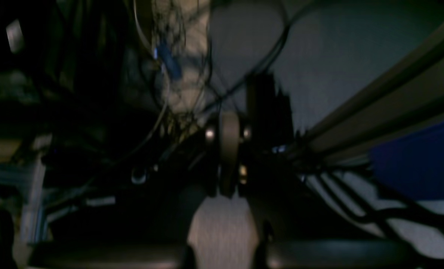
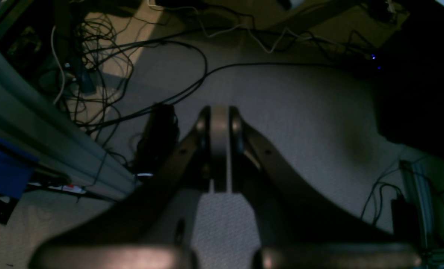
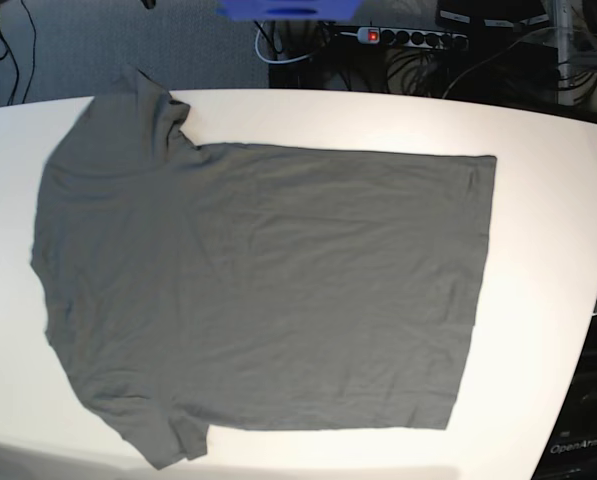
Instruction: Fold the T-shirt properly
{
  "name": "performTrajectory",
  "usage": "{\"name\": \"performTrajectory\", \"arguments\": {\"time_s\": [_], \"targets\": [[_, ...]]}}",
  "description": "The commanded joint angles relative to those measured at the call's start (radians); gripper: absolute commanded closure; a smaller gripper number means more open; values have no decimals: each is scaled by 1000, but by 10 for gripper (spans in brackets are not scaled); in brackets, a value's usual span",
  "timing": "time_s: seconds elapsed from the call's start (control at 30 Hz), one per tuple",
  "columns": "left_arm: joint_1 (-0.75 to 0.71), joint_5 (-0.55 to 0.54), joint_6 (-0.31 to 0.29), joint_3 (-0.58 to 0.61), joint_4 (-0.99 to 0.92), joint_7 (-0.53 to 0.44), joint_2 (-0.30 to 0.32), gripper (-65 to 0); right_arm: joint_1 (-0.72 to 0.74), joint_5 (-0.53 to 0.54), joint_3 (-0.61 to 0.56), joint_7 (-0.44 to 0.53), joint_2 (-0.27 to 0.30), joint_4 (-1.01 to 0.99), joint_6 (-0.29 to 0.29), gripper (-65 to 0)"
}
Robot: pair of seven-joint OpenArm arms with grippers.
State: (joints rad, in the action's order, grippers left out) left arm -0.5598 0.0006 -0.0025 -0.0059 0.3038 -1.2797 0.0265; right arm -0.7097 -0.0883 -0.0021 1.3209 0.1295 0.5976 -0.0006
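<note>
Grey T-shirt is lying flat on the white bench, neck end toward base view's left, hem to the right; the lower sleeve is running close to the frame's bottom edge. Neither arm is showing in base view. Left tool is sitting clenched, empty, in a dark, blurred view. Right tool is clenched too, empty, hanging over carpet and cables.

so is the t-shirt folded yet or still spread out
Spread out. In the base view the T-shirt lies flat and open on the white table, both sleeves out, no fold.
</note>
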Motion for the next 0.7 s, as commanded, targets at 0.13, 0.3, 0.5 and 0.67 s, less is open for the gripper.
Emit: {"name": "performTrajectory", "arguments": {"time_s": [0.13, 0.3, 0.5, 0.67], "targets": [[-150, 0, 3, -1, 245, -31, 2, -64, -11, 5, 0, 30, 5, 3, 3, -10], [-246, -1, 6, -1, 441, -28, 2, -196, -6, 5, 0, 29, 5, 2, 3, -10], [-365, -1, 6, -1, 717, 147, 2, -208, -5, 5, 0, 29, 5, 2, 3, -10], [-474, -30, 2, -3, 1039, 380, 3, -208, 9, 5, 0, 7, 5, 2, 3, -10]]}}
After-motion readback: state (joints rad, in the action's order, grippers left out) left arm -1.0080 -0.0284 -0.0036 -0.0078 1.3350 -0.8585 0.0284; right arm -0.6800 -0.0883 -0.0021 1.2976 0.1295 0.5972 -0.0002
